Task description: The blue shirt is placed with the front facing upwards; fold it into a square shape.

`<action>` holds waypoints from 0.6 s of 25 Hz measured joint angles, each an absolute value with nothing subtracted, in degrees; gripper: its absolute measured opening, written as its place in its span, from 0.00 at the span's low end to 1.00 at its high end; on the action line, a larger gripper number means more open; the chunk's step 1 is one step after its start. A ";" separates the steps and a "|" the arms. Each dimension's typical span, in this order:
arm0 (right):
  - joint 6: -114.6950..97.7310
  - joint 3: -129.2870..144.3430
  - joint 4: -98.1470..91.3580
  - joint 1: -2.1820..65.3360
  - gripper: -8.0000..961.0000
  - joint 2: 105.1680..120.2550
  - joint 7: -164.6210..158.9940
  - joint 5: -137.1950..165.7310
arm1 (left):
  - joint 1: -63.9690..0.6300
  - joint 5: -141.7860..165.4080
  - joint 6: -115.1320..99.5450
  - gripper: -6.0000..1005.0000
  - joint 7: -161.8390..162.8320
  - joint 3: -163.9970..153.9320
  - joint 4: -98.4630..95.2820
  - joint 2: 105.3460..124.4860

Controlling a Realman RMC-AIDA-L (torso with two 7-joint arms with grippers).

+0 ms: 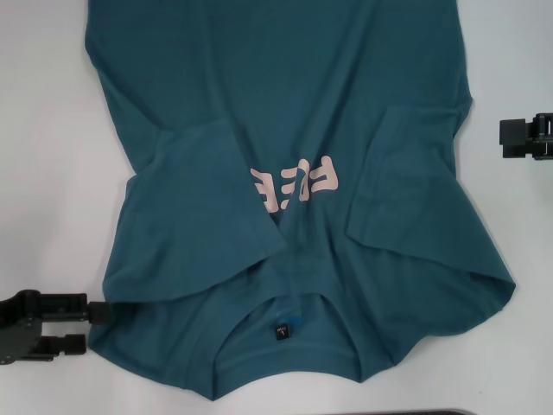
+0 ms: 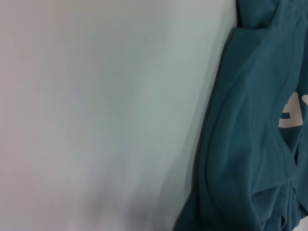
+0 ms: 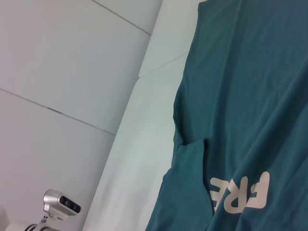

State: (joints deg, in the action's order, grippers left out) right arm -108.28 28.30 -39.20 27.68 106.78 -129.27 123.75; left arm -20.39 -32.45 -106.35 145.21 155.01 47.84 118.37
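Note:
The blue shirt [image 1: 285,112] lies spread on the white table [image 1: 52,173], with its collar and small black neck tag [image 1: 281,331] nearest me. Both sleeves are folded inward over the chest: one [image 1: 194,216] on the left, one [image 1: 406,173] on the right. They partly cover the pale pink lettering [image 1: 294,186]. My left gripper [image 1: 91,327] rests low at the shirt's left shoulder edge, open, its upper finger touching the cloth. My right gripper [image 1: 510,138] hovers off the shirt's right side, apart from it. The wrist views show the shirt [image 2: 250,144] [image 3: 250,96] and lettering [image 3: 240,192].
Bare white table surrounds the shirt on the left and right. A dark strip [image 1: 432,412] shows at the near table edge. In the right wrist view, white wall panels stand beyond the table and a small silver camera device [image 3: 60,204] sits low.

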 joint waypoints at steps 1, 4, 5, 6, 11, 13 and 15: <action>-108.28 28.30 -39.20 27.68 0.80 106.78 -129.26 123.75 | -20.39 -32.44 -106.26 0.73 145.22 154.97 47.83 118.39; -108.28 28.30 -39.20 27.68 0.80 106.78 -129.21 123.75 | -20.39 -32.37 -105.70 0.73 145.30 154.85 47.81 118.51; -108.28 28.30 -39.20 27.68 0.80 106.78 -129.21 123.75 | -20.39 -32.35 -105.52 0.72 145.32 154.84 47.81 118.52; -108.28 28.30 -39.20 27.68 0.80 106.79 -129.20 123.75 | -20.39 -32.33 -105.33 0.72 145.31 154.84 47.81 118.52; -108.28 28.30 -39.20 27.64 0.80 106.78 -129.20 123.75 | -20.32 -32.25 -104.75 0.72 145.32 154.85 47.81 118.66; -108.28 28.30 -39.20 27.58 0.80 106.78 -129.20 123.75 | -20.32 -32.25 -104.60 0.72 145.31 154.84 47.80 118.77; -108.28 28.30 -39.20 27.54 0.80 106.78 -129.20 123.75 | -20.48 -32.25 -104.58 0.72 145.30 154.80 47.81 118.97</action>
